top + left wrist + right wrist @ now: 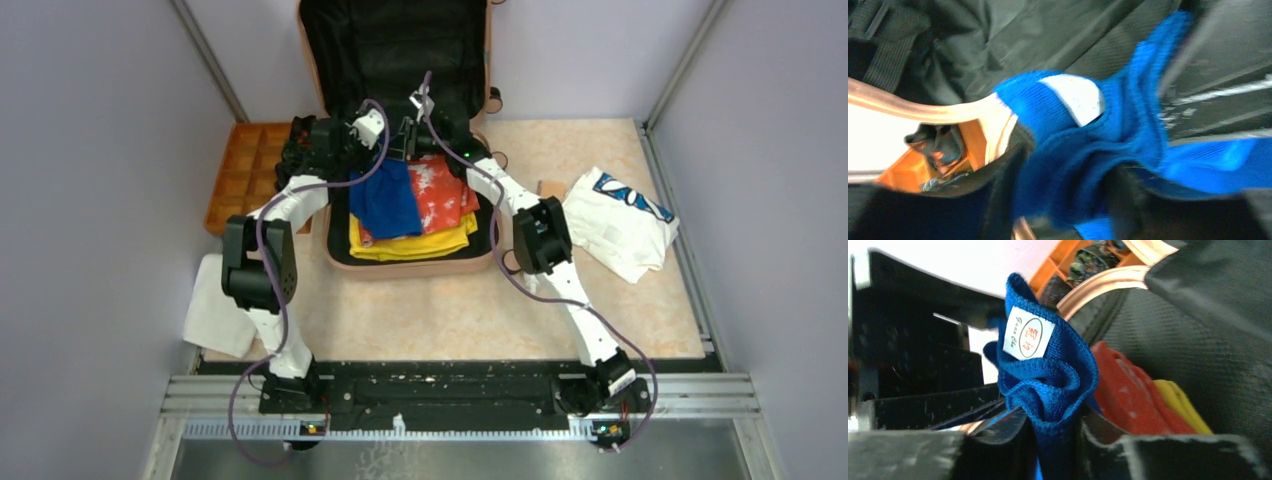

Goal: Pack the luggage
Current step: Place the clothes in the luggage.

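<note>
Luggage point(420, 265) open; right end effector point(1055, 432) clamps blue shirt point(1048, 380) near its rim; left end effector point(1068, 200) unclear

Pale lilac walls point(90, 150) enclose a beige tabletop point(450, 310), metal rail point(460, 395) along its near edge

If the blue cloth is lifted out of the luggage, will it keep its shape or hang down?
Probably floppy: the blue cloth bunches in soft folds where the right claw pinches it. Likely light, being a thin knit. Hardly slippery, I think: its weave looks coarse.
</note>
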Controlling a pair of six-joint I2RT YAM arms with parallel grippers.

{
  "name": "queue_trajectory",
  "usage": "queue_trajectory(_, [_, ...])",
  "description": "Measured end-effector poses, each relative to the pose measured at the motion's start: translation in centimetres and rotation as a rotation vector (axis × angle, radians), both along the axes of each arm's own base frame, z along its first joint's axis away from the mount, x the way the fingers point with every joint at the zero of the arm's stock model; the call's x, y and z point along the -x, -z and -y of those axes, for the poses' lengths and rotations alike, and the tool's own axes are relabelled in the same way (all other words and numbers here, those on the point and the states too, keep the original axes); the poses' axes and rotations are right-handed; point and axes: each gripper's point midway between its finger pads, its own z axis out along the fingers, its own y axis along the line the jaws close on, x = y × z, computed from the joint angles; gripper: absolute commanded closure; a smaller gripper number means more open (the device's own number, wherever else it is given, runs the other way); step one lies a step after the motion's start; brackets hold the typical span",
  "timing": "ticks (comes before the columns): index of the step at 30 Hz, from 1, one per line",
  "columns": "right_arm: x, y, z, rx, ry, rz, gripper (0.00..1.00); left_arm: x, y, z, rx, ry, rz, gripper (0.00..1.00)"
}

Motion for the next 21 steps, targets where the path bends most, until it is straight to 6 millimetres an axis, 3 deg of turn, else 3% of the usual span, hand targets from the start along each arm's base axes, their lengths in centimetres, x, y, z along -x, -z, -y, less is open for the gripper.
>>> queue_trajectory(1, [-0.3, 0.6, 0.0, 0.004, 0.011, -0.009, 0.52, -0.4, 0.3, -0.4, -0.015, -0.012, 0.009, 0.04])
queue_trajectory(2, [-0.7, 1.2, -0.1, 0.012, 0.023, -0.013, 0.45, -0.9, 0.5, -1.1, -0.032, -0.042, 0.020, 0.02])
queue_trajectory(5, [-2.0, 3.1, 0.2, 0.046, 0.086, -0.042, 0.31, -2.1, -0.1, -2.9, -0.058, -0.116, 0.074, 0.01])
queue_trajectory(9, [-2.9, 3.6, 0.3, 0.069, 0.152, -0.027, 0.17, -3.1, -2.2, -3.5, -0.068, -0.185, 0.165, 0.01])
queue_trajectory(16, [-5.3, 4.0, 1.3, 0.162, 0.315, 0.048, 0.09, -4.0, -5.5, -3.9, -0.066, -0.230, 0.225, 0.01])
queue_trajectory(21, [-5.3, 3.6, 3.8, 0.266, 0.406, 0.066, 0.01, -2.7, -6.7, -4.3, -0.071, -0.228, 0.200, 0.01])
